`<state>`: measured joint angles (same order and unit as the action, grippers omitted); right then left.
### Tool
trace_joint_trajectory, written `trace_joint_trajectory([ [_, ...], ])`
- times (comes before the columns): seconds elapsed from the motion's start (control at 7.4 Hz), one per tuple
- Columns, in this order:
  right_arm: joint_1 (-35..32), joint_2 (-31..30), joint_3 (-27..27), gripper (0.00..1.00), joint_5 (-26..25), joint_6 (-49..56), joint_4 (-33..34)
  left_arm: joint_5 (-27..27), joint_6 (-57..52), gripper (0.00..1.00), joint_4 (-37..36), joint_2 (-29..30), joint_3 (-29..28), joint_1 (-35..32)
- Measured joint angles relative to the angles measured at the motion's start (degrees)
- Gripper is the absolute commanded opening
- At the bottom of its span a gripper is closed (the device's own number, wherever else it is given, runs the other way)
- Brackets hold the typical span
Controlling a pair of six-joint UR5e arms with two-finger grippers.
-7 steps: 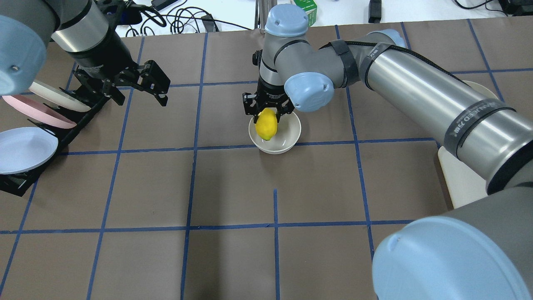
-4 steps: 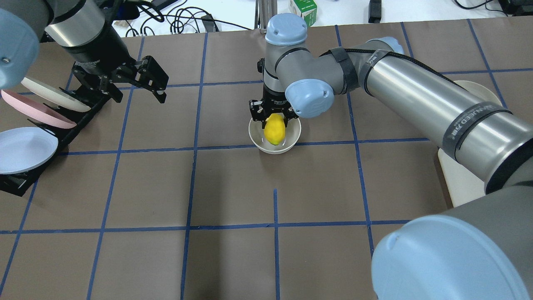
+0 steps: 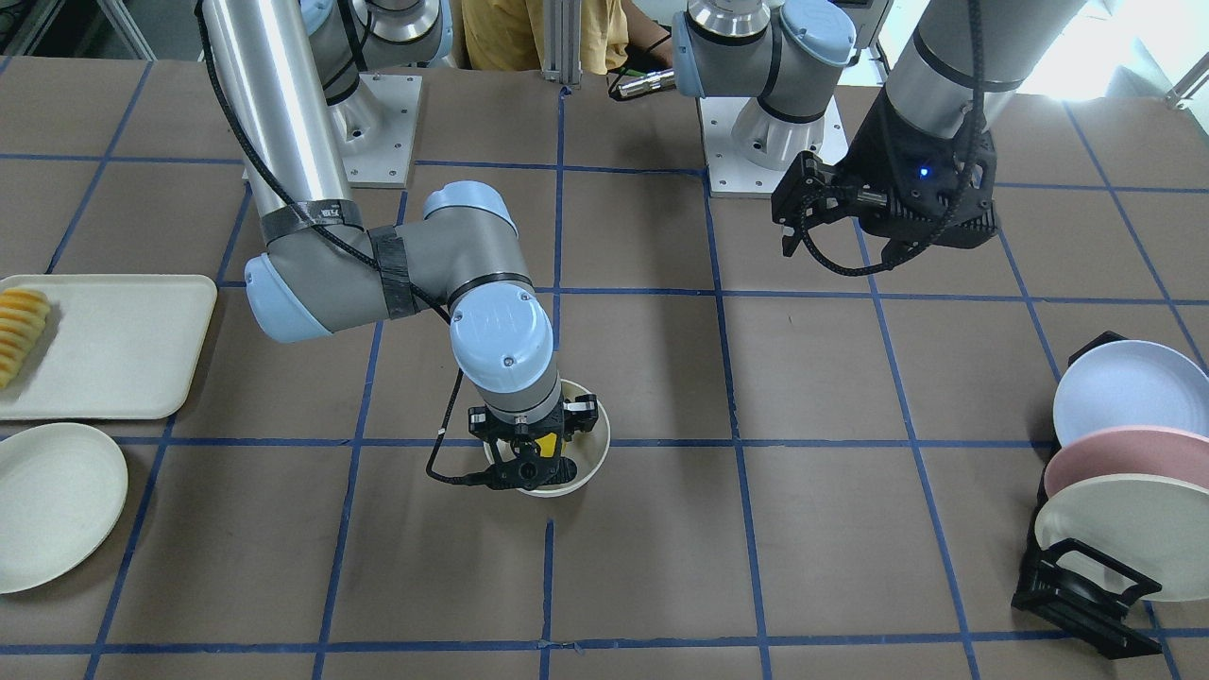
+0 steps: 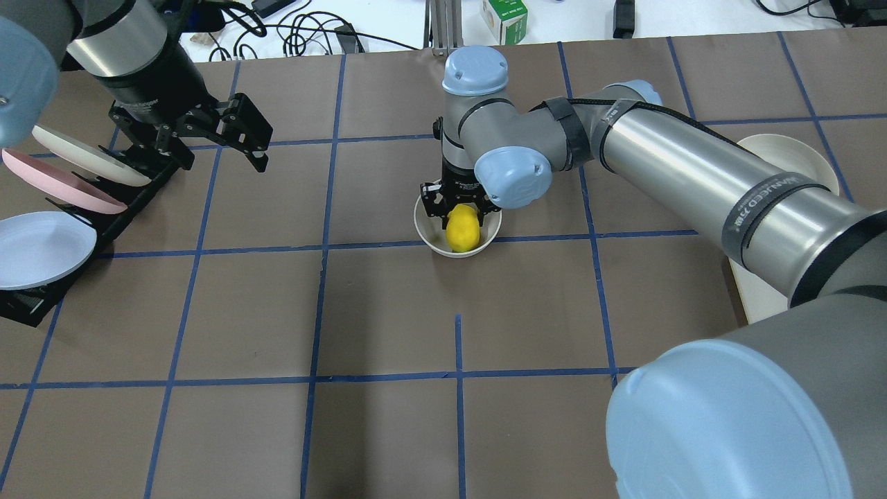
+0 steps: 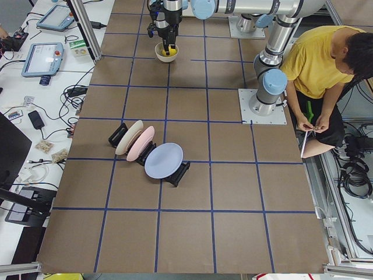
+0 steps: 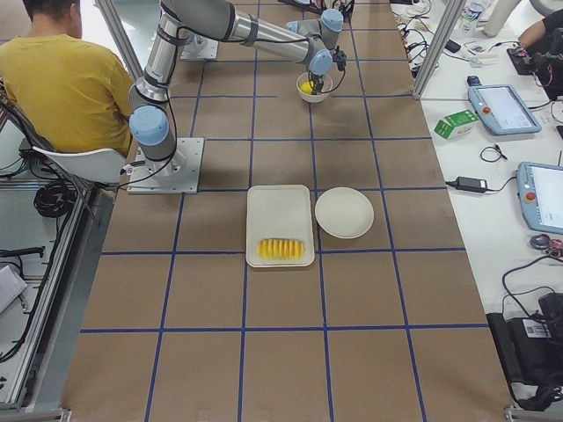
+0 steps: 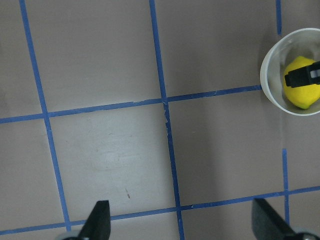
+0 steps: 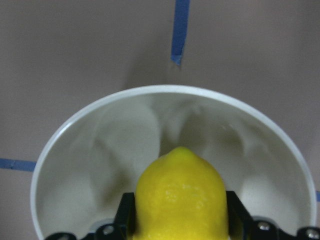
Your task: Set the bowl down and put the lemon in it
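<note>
The off-white bowl [image 4: 425, 229] stands upright on the brown table near its middle. My right gripper [image 4: 461, 210] reaches straight down into it, shut on the yellow lemon [image 4: 462, 231], which hangs low inside the bowl. The right wrist view shows the lemon [image 8: 182, 192] clamped between both fingers above the bowl's smooth inside [image 8: 95, 165]. From the front, the bowl [image 3: 590, 461] is partly hidden by the right gripper [image 3: 529, 460]. My left gripper [image 4: 222, 161] is open and empty, raised far to the bowl's left. Its wrist view shows the bowl [image 7: 270, 95] and lemon [image 7: 299, 95] at the right edge.
A black rack [image 4: 90, 229] at the left holds a cream, a pink and a pale blue plate. A cream tray [image 3: 113, 345] with a ridged bread roll and a flat cream plate [image 3: 52, 501] lie on my right side. A person sits behind the robot [image 5: 317, 55].
My right gripper has moved a little right and lowered the lemon deeper into the bowl. My left gripper has drifted slightly left and away from the bowl.
</note>
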<state>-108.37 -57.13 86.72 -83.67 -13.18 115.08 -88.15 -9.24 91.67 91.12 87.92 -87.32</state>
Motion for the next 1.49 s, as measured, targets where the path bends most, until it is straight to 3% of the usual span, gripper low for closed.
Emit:
trace_joint_trajectory([
  [0.54,0.56,-0.93,-1.25,1.00,-0.09,0.01,-0.44,-0.10,0.01,1.00,0.00,-0.12,0.18,-0.05],
  [0.81,2.79,-6.03,-2.85,1.00,-0.45,0.17,-5.03,-0.08,0.01,1.00,-0.03,-0.16,0.25,-0.05],
  [1.49,19.30,-22.20,-2.47,1.00,-0.95,3.49,-22.91,-0.31,0.01,1.00,-0.15,-0.22,0.32,-0.03],
])
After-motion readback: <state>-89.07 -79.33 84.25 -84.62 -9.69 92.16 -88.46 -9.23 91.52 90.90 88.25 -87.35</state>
